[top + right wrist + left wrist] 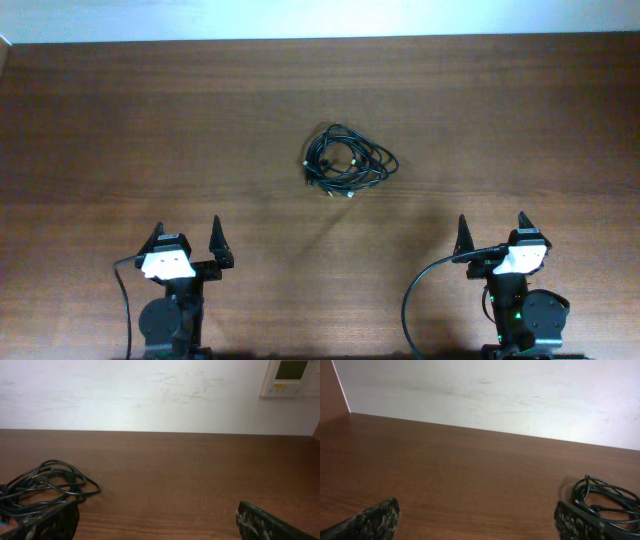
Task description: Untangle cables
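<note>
Closest to the lenses are the mottled dark fingers [372, 521] of the left wrist view, two of them, one at each lower corner, with bare wood showing across the wide gap between them. The right wrist view shows the right gripper's own pair of fingers [265, 522], just as widely parted.

The one brown wooden table [120, 120] fills nearly all of the overhead view, and a pale wall [495, 395] runs behind its far edge. Two arms stand at the near edge, the left arm [168, 320] and the right arm [520, 315]. The left gripper [186, 228] is spread and empty, and the right gripper [492, 222] is likewise spread and empty. Two thick black leads, one [125, 300] by the left base and one [415, 300] by the right, curve down from the arms.

The cables [347, 160] lie in a single looped bunch on the middle of the table, between the two arms and well apart from both grippers. How many cords make up the bunch cannot be told. At least three pale plug tips [305, 163] show on it from overhead.

One small wall panel [291, 377] with a display hangs at the upper right of the right wrist view.
</note>
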